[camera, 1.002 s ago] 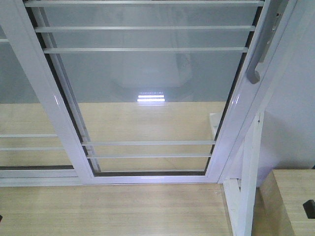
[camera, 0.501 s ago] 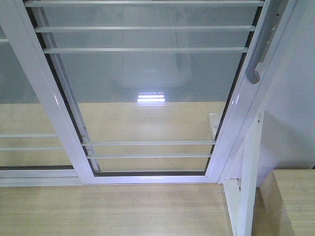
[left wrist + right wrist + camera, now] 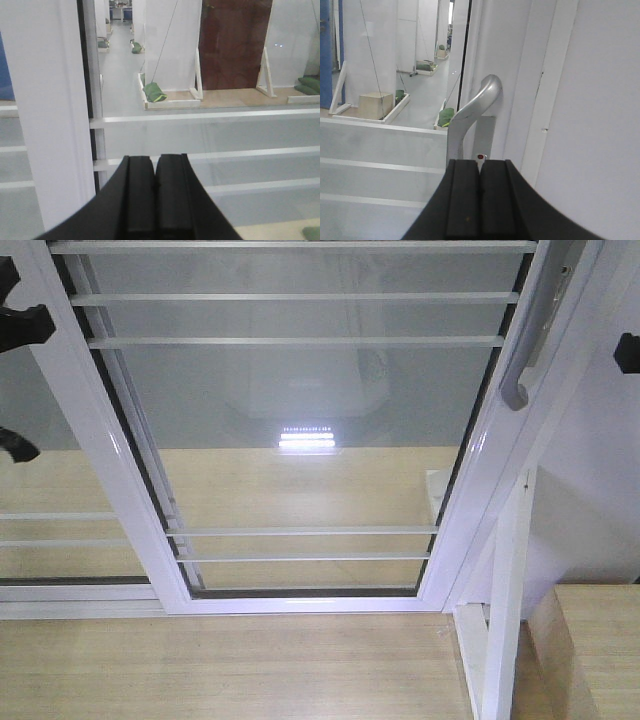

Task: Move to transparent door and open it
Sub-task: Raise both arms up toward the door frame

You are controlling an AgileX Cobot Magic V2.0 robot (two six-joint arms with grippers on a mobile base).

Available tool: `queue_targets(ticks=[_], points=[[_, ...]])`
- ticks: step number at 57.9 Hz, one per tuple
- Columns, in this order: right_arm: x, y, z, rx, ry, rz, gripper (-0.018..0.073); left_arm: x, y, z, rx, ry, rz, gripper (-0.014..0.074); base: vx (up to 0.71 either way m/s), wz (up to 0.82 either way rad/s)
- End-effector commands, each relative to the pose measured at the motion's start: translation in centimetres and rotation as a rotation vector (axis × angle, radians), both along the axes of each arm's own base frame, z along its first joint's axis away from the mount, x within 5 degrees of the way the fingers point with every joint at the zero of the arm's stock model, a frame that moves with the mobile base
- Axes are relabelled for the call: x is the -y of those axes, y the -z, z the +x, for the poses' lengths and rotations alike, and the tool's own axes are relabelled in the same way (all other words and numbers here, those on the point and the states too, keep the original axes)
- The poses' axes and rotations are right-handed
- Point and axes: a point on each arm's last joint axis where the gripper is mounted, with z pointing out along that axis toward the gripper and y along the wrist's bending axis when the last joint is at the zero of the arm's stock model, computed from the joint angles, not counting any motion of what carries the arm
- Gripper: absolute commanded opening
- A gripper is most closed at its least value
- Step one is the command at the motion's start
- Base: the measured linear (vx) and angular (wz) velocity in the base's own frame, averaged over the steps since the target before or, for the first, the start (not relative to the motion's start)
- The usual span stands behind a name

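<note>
The transparent door point(image 3: 300, 400) fills the front view: clear glass in a white frame with thin white bars across it. Its curved grey handle point(image 3: 515, 388) sits on the right stile. My right gripper point(image 3: 480, 161) is shut and empty, still well short of the handle point(image 3: 470, 112), which rises straight ahead of its tips. In the front view it shows only as a black bit point(image 3: 628, 352) at the right edge. My left gripper point(image 3: 156, 158) is shut and empty, facing the glass and bars beside a white stile point(image 3: 50, 125). It shows at the left edge of the front view point(image 3: 25, 328).
A second white-framed glass panel point(image 3: 40, 490) overlaps on the left. A white angled brace point(image 3: 505, 600) stands by the door's right foot, with a wooden box point(image 3: 595, 640) to its right. Wooden floor point(image 3: 230, 660) lies in front of the door track.
Both arms have risen: the black parts low at the picture's edges two seconds ago are gone, and the grippers now show high at the left and right edges. The door has not moved.
</note>
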Motion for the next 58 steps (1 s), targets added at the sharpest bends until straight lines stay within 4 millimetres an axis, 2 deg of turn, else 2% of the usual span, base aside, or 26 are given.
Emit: queue_targets(ticks=[1,10,16,31,37,46,58], points=[[0.1,-2.1,0.4,0.145,0.009,0.003,-0.0003,0.1,-2.0,0.3,0.113,-0.002,-0.024,0.0003,0.00,0.00],[0.1,-1.7,0.6,0.108,0.007,0.002,0.0023,0.2,-1.4,0.9,0.091,0.000,-0.010,0.0027,0.00,0.00],[0.1,-1.6,0.6,0.098,0.006,-0.001,0.0080,0.2,-1.1,1.1,0.078,0.000,-0.009,0.0072,0.00,0.00],[0.1,-1.6,0.6,0.099,0.006,0.001,0.0365,0.2,-1.1,1.1,0.079,0.000,-0.009,0.0297,0.00,0.00],[0.1,-1.6,0.6,0.100,0.005,0.023,0.0448,0.2,-1.1,1.1,0.079,0.000,-0.010,0.0376,0.00,0.00],[0.1,-1.1,1.4,0.102,0.002,0.084,0.0461,0.2,-1.1,1.1,0.079,0.000,-0.010,0.0419,0.00,0.00],[0.2,0.6,4.0,0.149,0.009,0.083,0.0457,0.2,-1.1,1.1,0.079,0.000,-0.010,0.0418,0.00,0.00]])
